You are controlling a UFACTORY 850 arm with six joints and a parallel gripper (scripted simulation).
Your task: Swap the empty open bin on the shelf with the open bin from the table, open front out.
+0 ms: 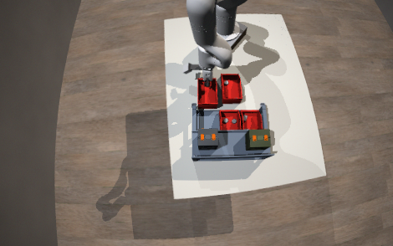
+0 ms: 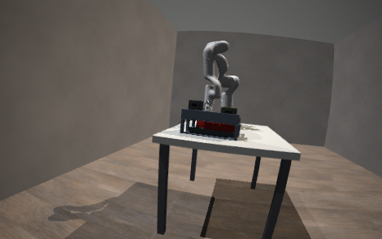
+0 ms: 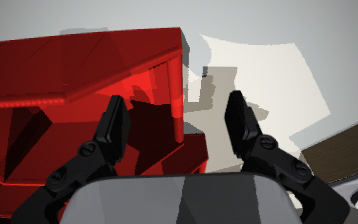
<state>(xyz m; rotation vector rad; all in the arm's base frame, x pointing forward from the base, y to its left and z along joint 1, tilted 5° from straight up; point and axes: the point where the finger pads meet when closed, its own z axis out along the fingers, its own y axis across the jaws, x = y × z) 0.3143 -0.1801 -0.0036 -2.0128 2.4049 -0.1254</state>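
An empty red open bin stands on the white table top just before the shelf's left place, which holds no bin. Beside it on the table stands a second red bin with a grey part in it. My gripper is at the empty bin's end farthest from the shelf. In the wrist view the gripper is open, its fingers wide apart on either side of the bin's corner wall, not gripping it. In the side view the gripper is low behind the shelf.
Two more red bins with grey parts sit in the shelf's middle and right places. A grey box and a green box with orange marks sit on the shelf's board. The table edge lies left of the shelf.
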